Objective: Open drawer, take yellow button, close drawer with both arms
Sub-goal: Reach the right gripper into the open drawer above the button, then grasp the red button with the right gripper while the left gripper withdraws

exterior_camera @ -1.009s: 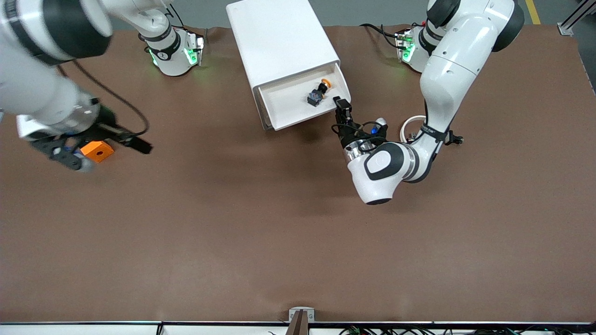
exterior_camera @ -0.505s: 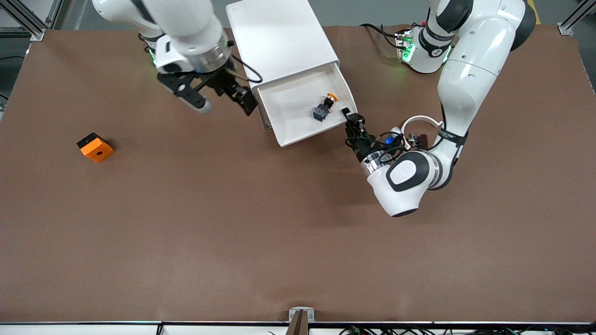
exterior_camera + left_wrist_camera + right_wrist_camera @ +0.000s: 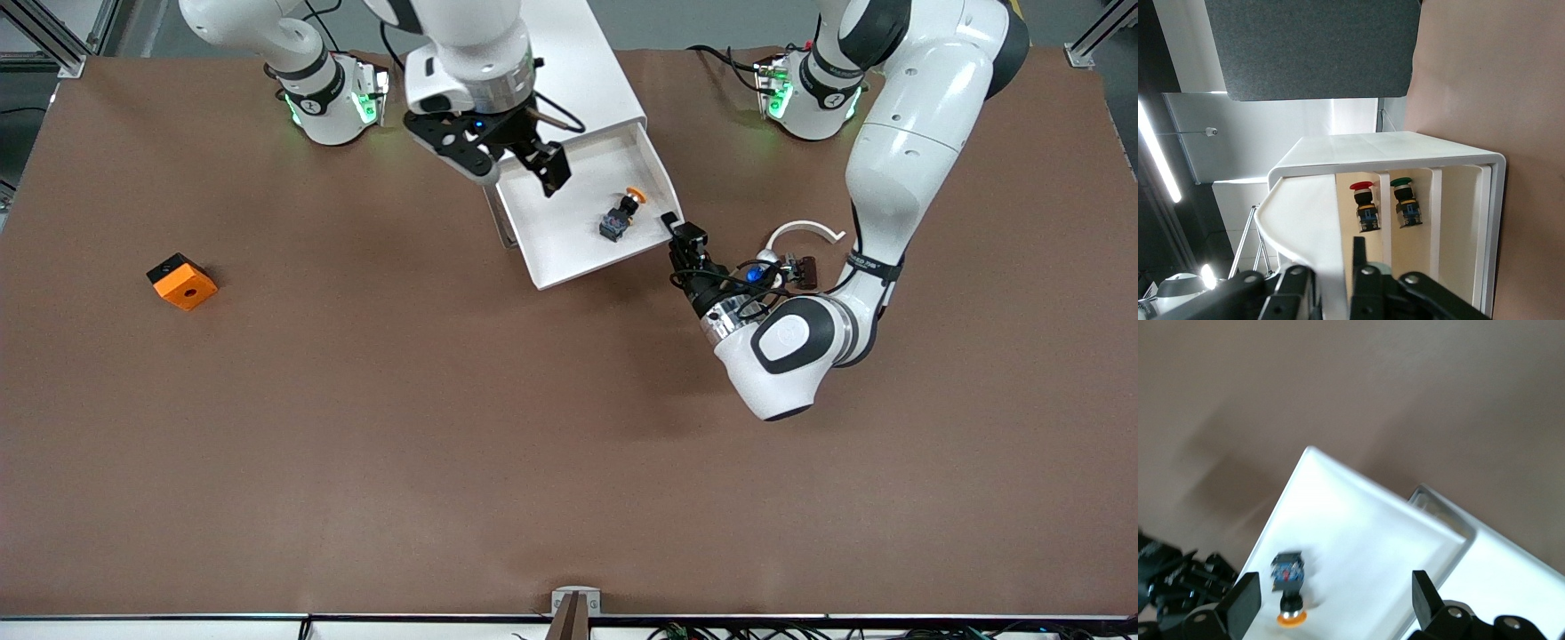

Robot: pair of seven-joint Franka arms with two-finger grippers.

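Top white tray drawer point(image 3: 578, 222) pulled out, orange-capped black push button point(image 3: 620, 213) inside.
Right end effector point(image 3: 516, 164) spread wide, empty, over it; left end effector point(image 3: 673, 224) at its front corner, grip unclear; orange square block point(image 3: 182, 281) well apart.

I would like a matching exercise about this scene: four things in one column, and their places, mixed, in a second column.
1 orange block
2 button
3 right gripper
4 left gripper

A inside the open drawer
B at the drawer's front corner
C over the drawer, open
D on the table, toward the right arm's end

Pairs: 1-D, 2-A, 3-C, 4-B
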